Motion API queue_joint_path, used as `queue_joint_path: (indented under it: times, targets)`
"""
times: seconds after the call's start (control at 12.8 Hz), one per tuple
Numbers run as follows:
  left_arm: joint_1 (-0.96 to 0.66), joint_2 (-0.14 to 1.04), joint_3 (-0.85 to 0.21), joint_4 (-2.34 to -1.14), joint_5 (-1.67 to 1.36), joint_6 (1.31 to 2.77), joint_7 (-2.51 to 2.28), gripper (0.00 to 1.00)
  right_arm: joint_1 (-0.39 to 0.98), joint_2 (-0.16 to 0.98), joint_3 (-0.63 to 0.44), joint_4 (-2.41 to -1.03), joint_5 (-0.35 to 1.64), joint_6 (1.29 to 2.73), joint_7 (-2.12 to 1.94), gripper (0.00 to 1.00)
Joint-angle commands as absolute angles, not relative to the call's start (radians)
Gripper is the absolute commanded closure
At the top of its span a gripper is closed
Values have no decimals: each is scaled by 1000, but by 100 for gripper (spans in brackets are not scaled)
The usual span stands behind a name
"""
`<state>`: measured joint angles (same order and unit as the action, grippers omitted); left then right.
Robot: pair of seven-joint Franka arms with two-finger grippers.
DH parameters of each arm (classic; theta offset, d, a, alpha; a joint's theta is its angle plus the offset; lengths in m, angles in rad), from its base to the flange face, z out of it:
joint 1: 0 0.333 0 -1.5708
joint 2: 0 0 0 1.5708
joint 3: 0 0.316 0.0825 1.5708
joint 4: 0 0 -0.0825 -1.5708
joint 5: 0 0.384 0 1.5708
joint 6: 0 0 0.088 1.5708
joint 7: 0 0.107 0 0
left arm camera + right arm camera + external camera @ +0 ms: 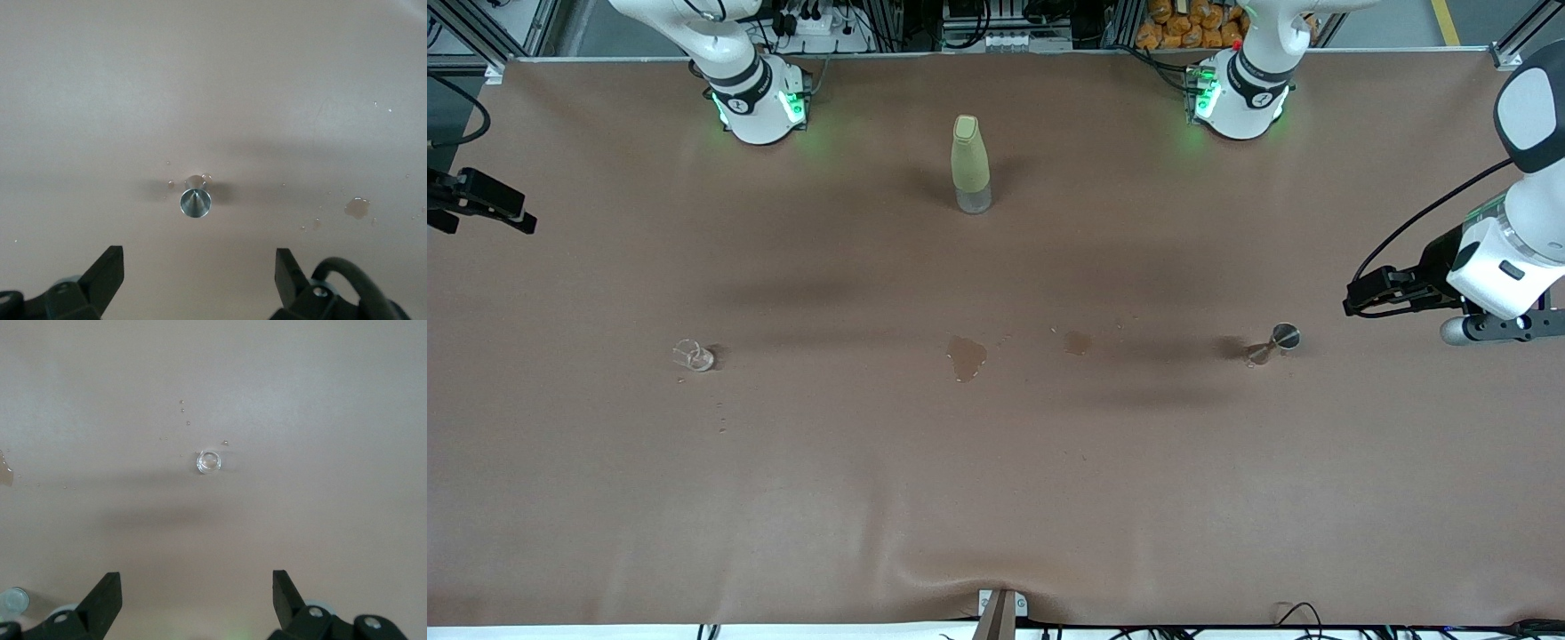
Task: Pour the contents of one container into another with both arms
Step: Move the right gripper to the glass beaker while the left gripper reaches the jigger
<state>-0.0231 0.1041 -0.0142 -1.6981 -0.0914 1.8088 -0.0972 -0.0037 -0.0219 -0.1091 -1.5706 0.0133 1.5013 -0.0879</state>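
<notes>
The tiny clear glass cup [694, 356] [209, 462] stands upright on the brown table toward the right arm's end. Toward the left arm's end stands the silvery hourglass-shaped measuring cup [1276, 342] [195, 201], also upright. My right gripper [516, 213] [196, 580] hangs open and empty over the table's edge at its own end, apart from the glass cup. My left gripper [1356, 300] [200, 257] is open and empty too. It hovers over the table at the left arm's end, clear of the measuring cup.
A tall pale yellow-green bottle [970, 164] stands between the two arm bases. Wet patches [967, 357] [1078, 342] lie on the brown cover between the two cups, with small droplets beside each cup. The cover is rumpled near the front edge [1000, 587].
</notes>
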Motion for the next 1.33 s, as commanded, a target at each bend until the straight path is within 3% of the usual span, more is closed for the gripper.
queue_joint_path:
  times: [0.0, 0.39, 1.25]
  targets:
    - [-18, 87, -15, -1703, -104, 1789, -81, 0, -12, -28, -107, -1563, 8, 1499, -71, 0]
    - [-15, 92, -15, -1694, -106, 1786, -69, 0, -14, 1, -107, -1539, 21, 1496, -81, 0]
    - [-21, 98, -17, -1694, -106, 1786, -18, 0, -285, 164, -110, -1557, 320, 1497, -444, 0]
